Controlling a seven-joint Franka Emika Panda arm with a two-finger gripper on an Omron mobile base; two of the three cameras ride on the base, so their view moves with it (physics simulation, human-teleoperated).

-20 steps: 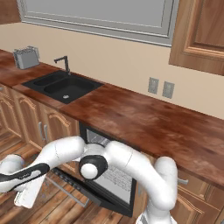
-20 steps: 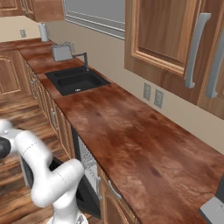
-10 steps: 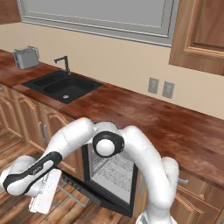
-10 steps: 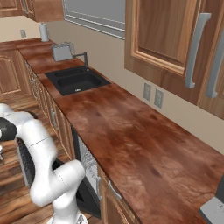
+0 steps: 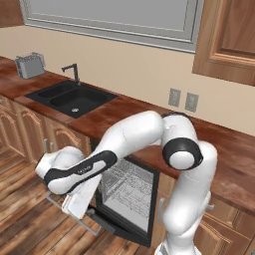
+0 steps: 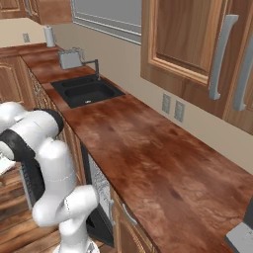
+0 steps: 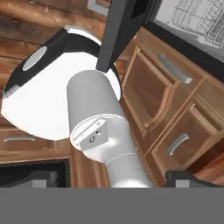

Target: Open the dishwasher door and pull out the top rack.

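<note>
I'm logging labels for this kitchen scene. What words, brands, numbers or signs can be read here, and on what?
No readable words, brands or numbers anywhere.
One small dark mark on a white plate of the robot's own arm in the hand view: too small to read.
The dishwasher door, toaster and wall outlets carry no text.

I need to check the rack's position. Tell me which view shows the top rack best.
The left base view: the top rack appears there as a wire grid inside the dishwasher opening, above the lowered dishwasher door, though the arm covers its left part. The hand view catches one corner of the wires. The right base view gives a thin, edge-on sliver.
</note>
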